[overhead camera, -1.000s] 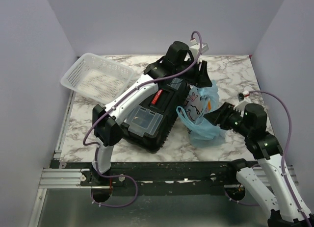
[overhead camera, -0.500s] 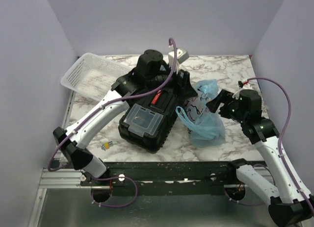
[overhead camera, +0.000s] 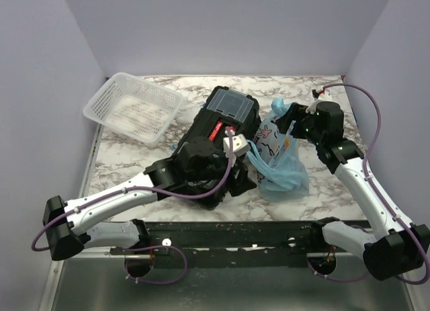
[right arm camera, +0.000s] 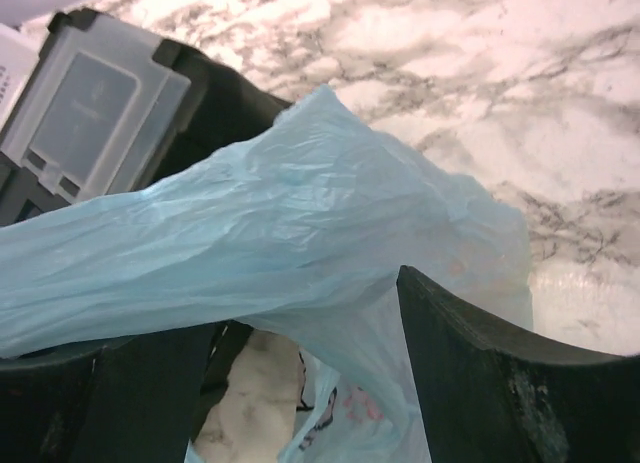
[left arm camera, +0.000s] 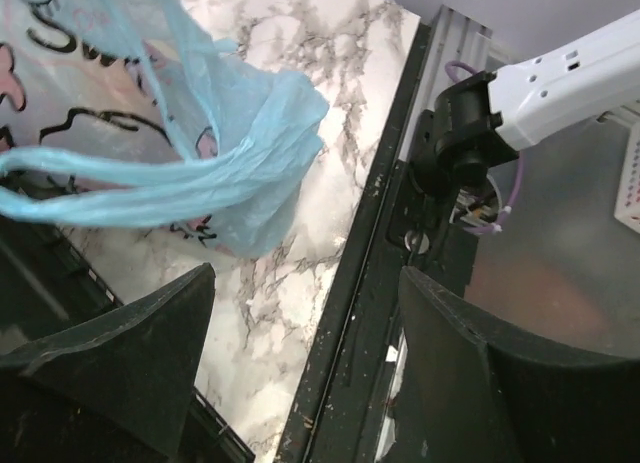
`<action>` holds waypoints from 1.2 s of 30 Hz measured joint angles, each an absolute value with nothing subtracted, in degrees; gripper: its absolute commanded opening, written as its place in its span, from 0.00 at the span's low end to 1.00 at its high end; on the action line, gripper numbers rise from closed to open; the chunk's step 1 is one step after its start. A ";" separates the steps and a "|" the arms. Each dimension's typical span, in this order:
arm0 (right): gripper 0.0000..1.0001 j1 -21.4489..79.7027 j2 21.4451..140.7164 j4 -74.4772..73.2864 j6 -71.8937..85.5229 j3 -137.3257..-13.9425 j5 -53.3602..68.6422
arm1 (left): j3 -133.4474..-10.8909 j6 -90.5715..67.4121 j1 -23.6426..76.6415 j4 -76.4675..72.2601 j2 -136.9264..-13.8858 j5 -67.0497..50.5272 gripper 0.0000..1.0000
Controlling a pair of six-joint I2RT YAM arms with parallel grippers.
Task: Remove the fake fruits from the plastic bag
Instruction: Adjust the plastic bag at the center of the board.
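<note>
The left gripper (left arm camera: 305,278) is spread wide with nothing between its fingers. Through the gap only the marble table (overhead camera: 114,160) and the near rail (left arm camera: 385,198) show. Ahead of its fingertips and off to one side, a twisted loop of the plastic bag (overhead camera: 282,178) stretches across, apart from both fingers. From above, this gripper is held high by the near end of the black toolbox (overhead camera: 225,119), with the bag just beside it.

The right gripper (right arm camera: 305,303) is at the bag's top, on the side facing away from the left gripper. Its jaws stand apart too. A crinkled band of the light-blue film runs across the gap between them and rests over one finger. Beyond its fingertips are the toolbox's clear lid and bare marble.

The bag stands on the table between the two grippers, leaning against the toolbox. The fake fruits (overhead camera: 285,144) are inside it, just below the right gripper. They show only as an orange patch through the film, too dim to tell which fruit it is. The white mesh basket (overhead camera: 134,108) sits well apart from both grippers at the far corner
</note>
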State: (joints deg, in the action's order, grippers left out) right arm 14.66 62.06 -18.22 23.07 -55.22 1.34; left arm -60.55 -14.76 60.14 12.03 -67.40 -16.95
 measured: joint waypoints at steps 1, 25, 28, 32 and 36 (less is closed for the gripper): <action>0.63 14.66 62.08 -17.26 22.37 -55.33 1.02 | -57.65 -15.25 61.14 10.00 -65.45 -15.20 0.74; 0.03 14.66 62.19 -12.05 14.90 -59.24 -2.50 | -74.61 -33.28 63.68 4.47 -82.74 2.22 0.91; 0.03 14.66 62.15 -12.08 14.90 -59.27 -2.50 | -77.06 -34.41 61.82 6.68 -84.79 0.45 0.91; 0.04 14.66 62.15 -12.08 14.94 -59.27 -2.48 | -76.47 -35.16 61.19 7.07 -85.21 -1.74 0.82; 0.11 14.66 62.15 -12.16 15.22 -59.31 -2.50 | -76.58 -34.65 60.55 6.87 -85.76 -5.06 0.65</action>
